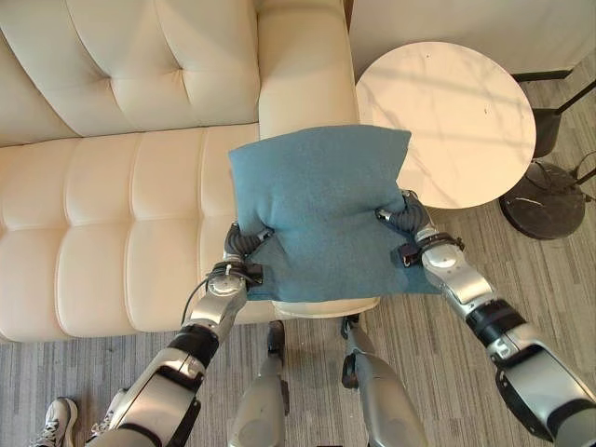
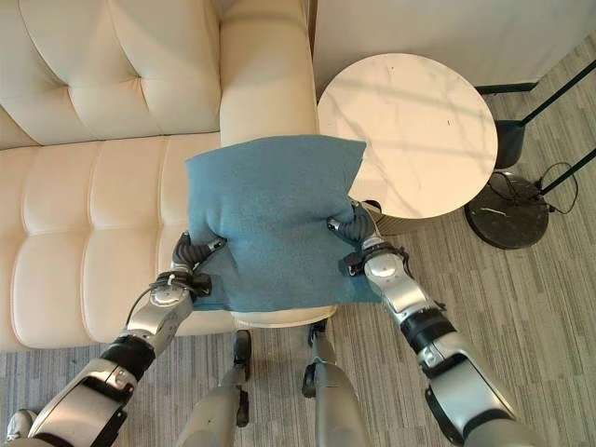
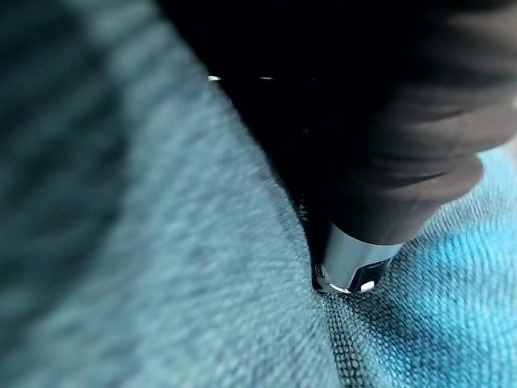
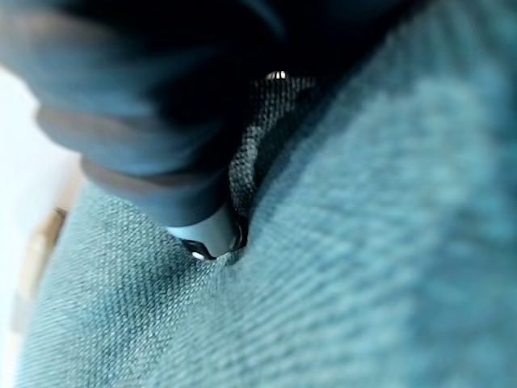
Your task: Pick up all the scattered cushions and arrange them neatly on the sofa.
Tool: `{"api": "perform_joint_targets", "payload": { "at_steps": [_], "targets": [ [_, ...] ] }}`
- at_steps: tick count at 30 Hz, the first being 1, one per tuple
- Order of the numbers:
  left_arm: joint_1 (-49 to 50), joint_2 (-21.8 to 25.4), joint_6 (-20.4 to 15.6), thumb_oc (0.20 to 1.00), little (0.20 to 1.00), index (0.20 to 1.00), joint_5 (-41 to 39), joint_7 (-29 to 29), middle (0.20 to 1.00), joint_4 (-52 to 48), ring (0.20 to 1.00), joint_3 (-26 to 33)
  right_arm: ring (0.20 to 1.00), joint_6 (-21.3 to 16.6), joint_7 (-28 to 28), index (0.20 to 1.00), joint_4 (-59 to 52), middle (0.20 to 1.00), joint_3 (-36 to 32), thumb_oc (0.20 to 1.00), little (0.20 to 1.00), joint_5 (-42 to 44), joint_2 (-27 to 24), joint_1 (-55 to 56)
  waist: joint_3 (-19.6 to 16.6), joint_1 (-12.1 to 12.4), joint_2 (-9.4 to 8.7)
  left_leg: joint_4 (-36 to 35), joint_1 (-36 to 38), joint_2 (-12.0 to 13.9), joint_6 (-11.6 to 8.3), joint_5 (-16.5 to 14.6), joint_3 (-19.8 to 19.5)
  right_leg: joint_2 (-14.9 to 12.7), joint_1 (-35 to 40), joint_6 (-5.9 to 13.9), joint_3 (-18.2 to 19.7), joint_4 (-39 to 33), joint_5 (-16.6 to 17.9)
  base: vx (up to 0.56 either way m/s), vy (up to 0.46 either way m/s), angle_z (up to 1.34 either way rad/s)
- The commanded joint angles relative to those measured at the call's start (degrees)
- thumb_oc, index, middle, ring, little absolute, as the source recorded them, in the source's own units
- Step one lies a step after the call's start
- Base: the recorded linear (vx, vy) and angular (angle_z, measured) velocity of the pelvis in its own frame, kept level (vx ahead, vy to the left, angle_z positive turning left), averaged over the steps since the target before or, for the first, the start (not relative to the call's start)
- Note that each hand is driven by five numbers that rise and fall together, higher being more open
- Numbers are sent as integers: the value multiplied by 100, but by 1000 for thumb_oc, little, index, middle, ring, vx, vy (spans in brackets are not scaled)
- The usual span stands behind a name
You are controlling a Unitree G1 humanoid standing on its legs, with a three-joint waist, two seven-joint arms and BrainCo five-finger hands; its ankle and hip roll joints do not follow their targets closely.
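I held the cushion (image 1: 317, 209) over the sofa's (image 1: 112, 223) front edge.
My left hand (image 1: 244, 244) and right hand (image 1: 408, 222) pinched its sides, fingers dug into cloth; a round table (image 1: 447, 121) stood at two o'clock.

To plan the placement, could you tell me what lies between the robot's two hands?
The blue cushion spans the whole stretch between the left hand and right hand, both pressed into its sides, as the left eye view shows.
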Motion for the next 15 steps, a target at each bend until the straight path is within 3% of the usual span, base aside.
{"api": "perform_joint_targets", "payload": {
  "at_steps": [1, 9, 15],
  "targets": [
    [-10, -631, -573, 200, 200, 200, 82, -287, 200, -1252, 200, -173, 200, -674, 524, 200, -1367, 200, 211, 200, 200, 27, 774, 511, -428, -71, 162, -40, 12, -177, 3, -186, 217, -71, 463, 427, 128, 397, -1070, 136, 83, -3],
    [2167, -223, -448, 200, 200, 200, 549, -761, 200, -3206, 200, 687, 200, -885, 1041, 200, -3467, 200, -883, 200, 200, -196, 443, 2612, -1196, -162, 79, -14, 788, -241, 207, -591, 347, -89, 1188, 553, 283, 210, -1101, 92, 98, -11],
    [2778, -43, -430, 200, 200, 200, 703, -889, 200, -3833, 200, 1003, 200, -908, 1208, 200, -4034, 200, -1129, 200, 200, -219, 479, 3134, -1244, -161, -17, -30, 999, -318, 373, -637, 389, -95, 1149, 668, 518, 476, -1037, -59, 123, -19]
  ]
}}
